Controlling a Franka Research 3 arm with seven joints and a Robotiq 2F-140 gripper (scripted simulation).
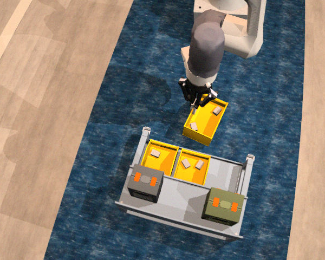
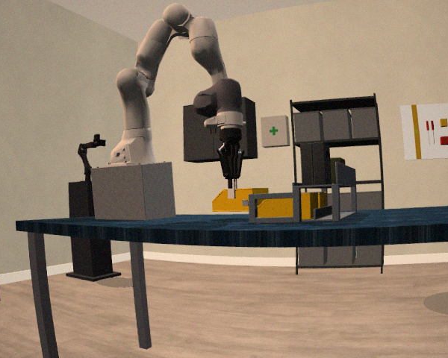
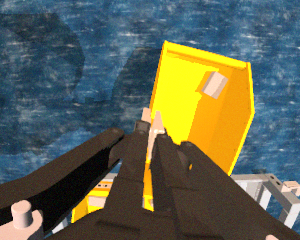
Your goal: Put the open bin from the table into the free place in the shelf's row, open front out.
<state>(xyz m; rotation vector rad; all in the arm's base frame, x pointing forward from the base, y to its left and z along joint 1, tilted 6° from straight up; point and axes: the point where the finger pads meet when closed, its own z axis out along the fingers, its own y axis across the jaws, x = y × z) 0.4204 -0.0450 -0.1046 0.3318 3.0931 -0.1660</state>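
Observation:
The yellow open bin (image 1: 205, 121) hangs a little above the blue table, just in front of the grey shelf (image 1: 184, 181). Two tan parts (image 1: 216, 110) lie in it. My gripper (image 1: 194, 107) is shut on the bin's left side wall near its far end. It shows the same from the side (image 2: 231, 189), with the bin (image 2: 237, 200) just off the table. In the wrist view my fingers pinch the wall of the bin (image 3: 204, 120). Two yellow bins (image 1: 158, 157) (image 1: 192, 167) stand in the shelf's row; the free place (image 1: 225, 173) is to their right.
A grey case (image 1: 145, 183) and a green case (image 1: 223, 206) sit on the shelf's top board. Shelf posts (image 1: 249, 158) stand at the front corners. A tall dark rack (image 2: 336, 154) stands behind the table.

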